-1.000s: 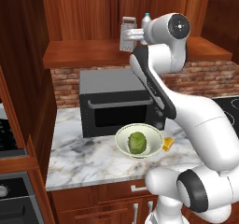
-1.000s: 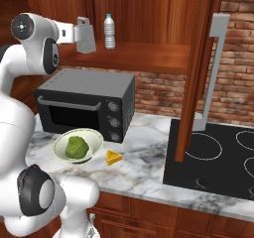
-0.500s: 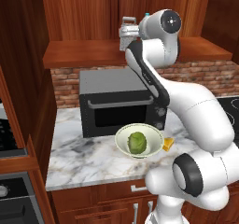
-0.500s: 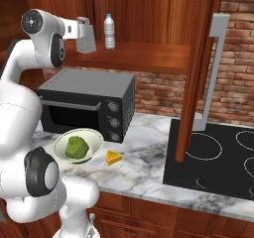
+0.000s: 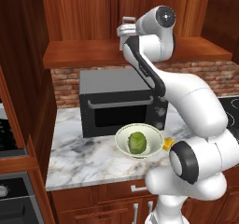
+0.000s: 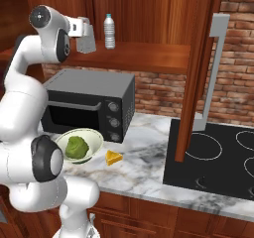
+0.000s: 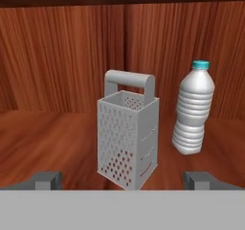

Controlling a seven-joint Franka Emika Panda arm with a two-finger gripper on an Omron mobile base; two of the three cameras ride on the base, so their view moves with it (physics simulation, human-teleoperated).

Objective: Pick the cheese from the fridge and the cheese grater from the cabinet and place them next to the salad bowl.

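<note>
Step now, I judge: grab the grater (image 7: 127, 134) off the cabinet (image 6: 149, 14) shelf. Cheese (image 6: 114, 157) already sits on the counter (image 6: 149, 170) just beside the bowl (image 6: 79, 145), so that half looks done.

To do it well: push the gripper (image 7: 125, 180) straight fwd so the two tips pass either side of the grater body, w/o knocking it. Squeeze on the lower, wider part, not the loop handle, since the box tapers upward. Grater stands turned w/ a corner toward the hand, so the tips may land on angled faces; a small wrist roll might help. Watch the bottle (image 7: 193, 109), it stands just beside the grater on the right in hand view; a wide sweep could tip it.

Gripper: jaws fully spread, holding nothing.

Grater vs gripper: upright on the shelf, dead ahead, centred btw the tips, not yet touched. In right base view the hand (image 6: 74, 28) is level w/ the grater and right next to it.
</note>
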